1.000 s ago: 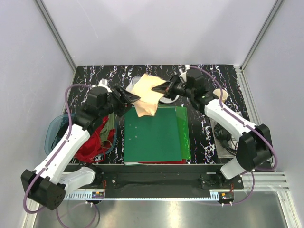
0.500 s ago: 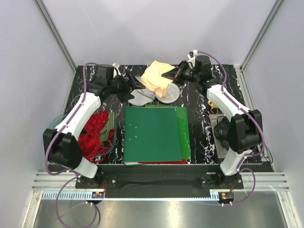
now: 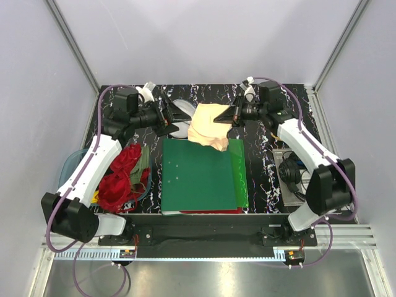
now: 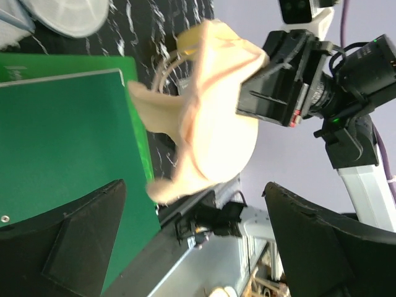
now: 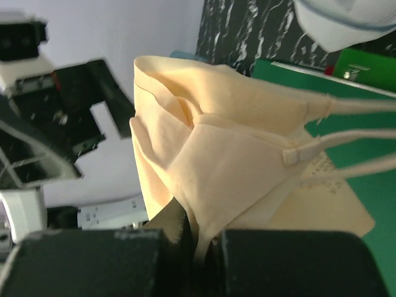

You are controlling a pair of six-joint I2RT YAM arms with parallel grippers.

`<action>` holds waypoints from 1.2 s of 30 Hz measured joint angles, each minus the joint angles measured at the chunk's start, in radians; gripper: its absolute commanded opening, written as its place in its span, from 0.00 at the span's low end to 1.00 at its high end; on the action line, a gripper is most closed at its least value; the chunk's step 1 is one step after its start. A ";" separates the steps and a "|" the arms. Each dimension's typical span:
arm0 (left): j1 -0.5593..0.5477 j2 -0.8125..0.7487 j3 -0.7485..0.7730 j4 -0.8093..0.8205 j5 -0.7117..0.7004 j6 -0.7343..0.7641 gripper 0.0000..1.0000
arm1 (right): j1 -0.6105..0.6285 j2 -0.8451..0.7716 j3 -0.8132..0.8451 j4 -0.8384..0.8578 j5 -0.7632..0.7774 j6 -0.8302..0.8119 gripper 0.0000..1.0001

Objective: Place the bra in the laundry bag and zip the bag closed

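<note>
Since the right gripper is pinched shut on one edge of the bra, the garment hangs bunched in the air over the far edge of the green folder, straps trailing. The left gripper faces it with jaws spread wide, holding nothing. The laundry bag lies on the table close by the left fingertips, on the left arm's side of the hanging bra. To do this step well, the left arm should probably take the bag's rim and hold its mouth open, so the right can lower the cups in folded, straps tucked clear of the zip.
</note>
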 measured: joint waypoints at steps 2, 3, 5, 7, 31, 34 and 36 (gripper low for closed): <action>-0.011 0.004 0.000 0.004 0.027 0.005 0.99 | 0.002 -0.051 -0.020 -0.017 -0.039 -0.022 0.00; -0.014 0.009 0.000 0.005 0.039 0.006 0.99 | 0.005 -0.079 -0.031 -0.021 -0.059 -0.032 0.00; -0.059 0.026 -0.003 0.013 0.069 0.005 0.92 | 0.018 -0.125 -0.048 -0.034 -0.097 -0.049 0.00; -0.094 0.037 -0.022 0.047 0.101 -0.005 0.81 | 0.043 -0.156 -0.058 -0.048 -0.134 -0.066 0.00; -0.124 -0.048 -0.113 0.209 0.073 -0.220 0.00 | 0.058 -0.212 0.039 -0.475 0.088 -0.079 1.00; -0.124 -0.061 -0.095 0.146 0.009 -0.197 0.00 | 0.053 -0.263 0.040 -0.517 0.137 -0.077 1.00; -0.124 -0.073 -0.095 0.103 -0.029 -0.192 0.00 | 0.053 -0.294 0.040 -0.541 0.158 -0.076 1.00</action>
